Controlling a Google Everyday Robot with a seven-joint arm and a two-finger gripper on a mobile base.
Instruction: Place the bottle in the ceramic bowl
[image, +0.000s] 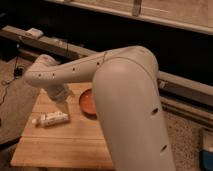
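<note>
The bottle is small and slim, with dark print on a white label. It lies on its side on the left part of the wooden table. The ceramic bowl is orange-red inside and sits right of the bottle near the table's back; my big white arm covers its right part. My gripper hangs under the arm's bent wrist, just behind and above the bottle and left of the bowl. It holds nothing that I can see.
My arm fills the middle and right of the view and hides the table's right side. A long metal rail runs behind the table, with a white box on it. Cables lie on the floor at the left.
</note>
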